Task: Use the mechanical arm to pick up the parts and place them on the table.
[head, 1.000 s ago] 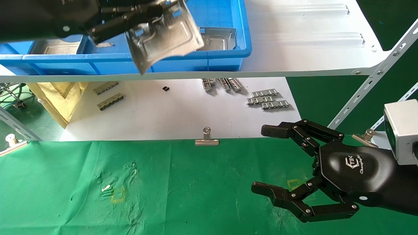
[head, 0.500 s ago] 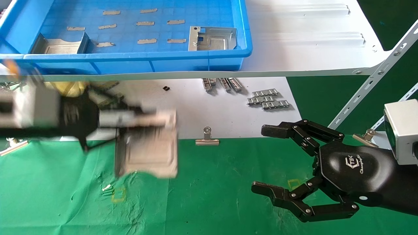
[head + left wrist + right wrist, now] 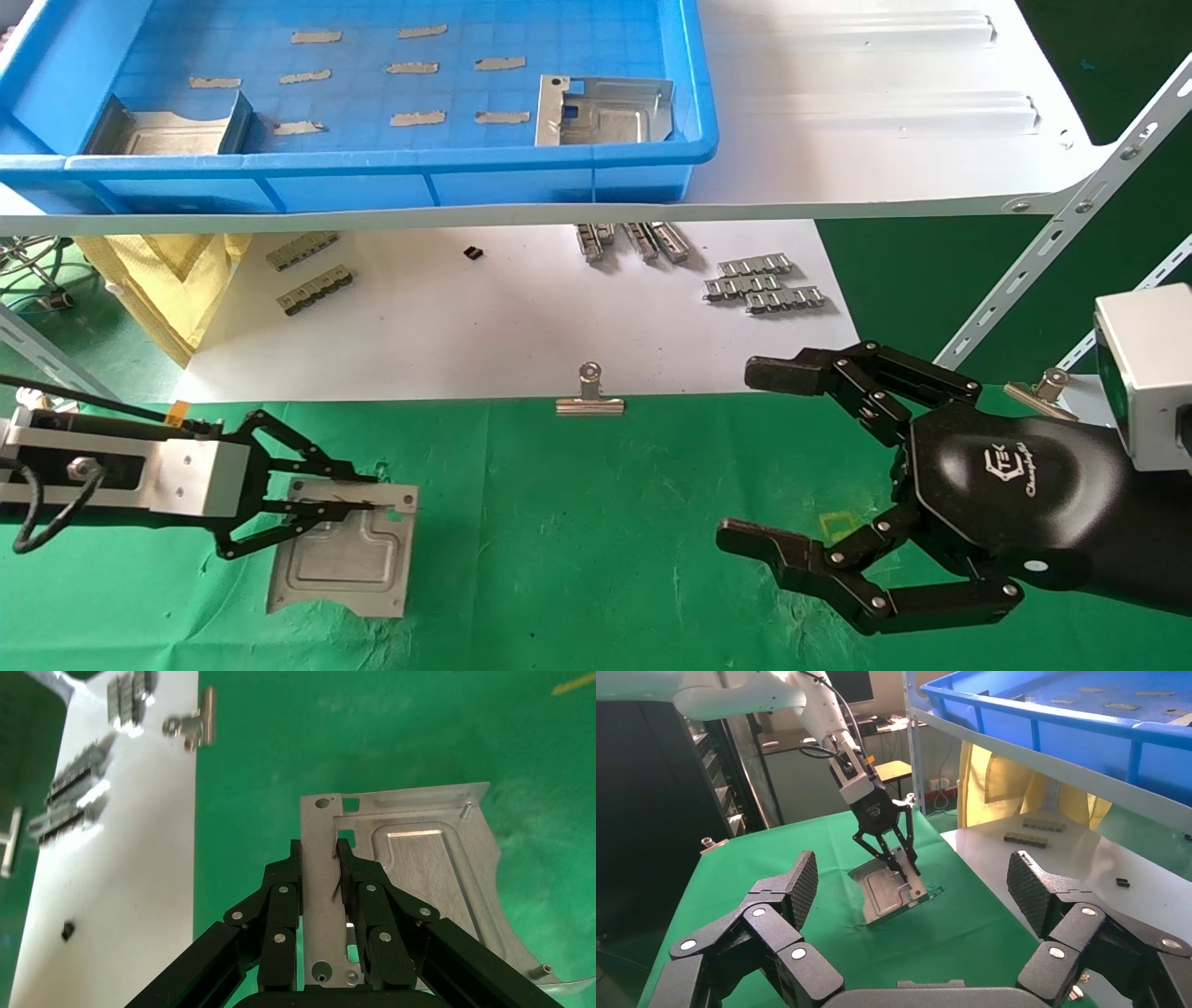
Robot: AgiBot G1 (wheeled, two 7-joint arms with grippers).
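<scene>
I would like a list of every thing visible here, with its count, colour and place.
Part in jaws: one, silver, just above the green table at the left.
Parts in bin: two, silver, left and right of the bin's near side.
Bin: one, blue, on the white shelf.
Flat slips: about nine, grey, on the bin floor.
Ridged strips: several groups, silver, on the white sheet.
Binder clips: two seen, silver, on the table's far edge.
Table: one, green cloth.
Left gripper: black jaws shut on the part's edge.
Right gripper: black, open, hovering over the table's right.
</scene>
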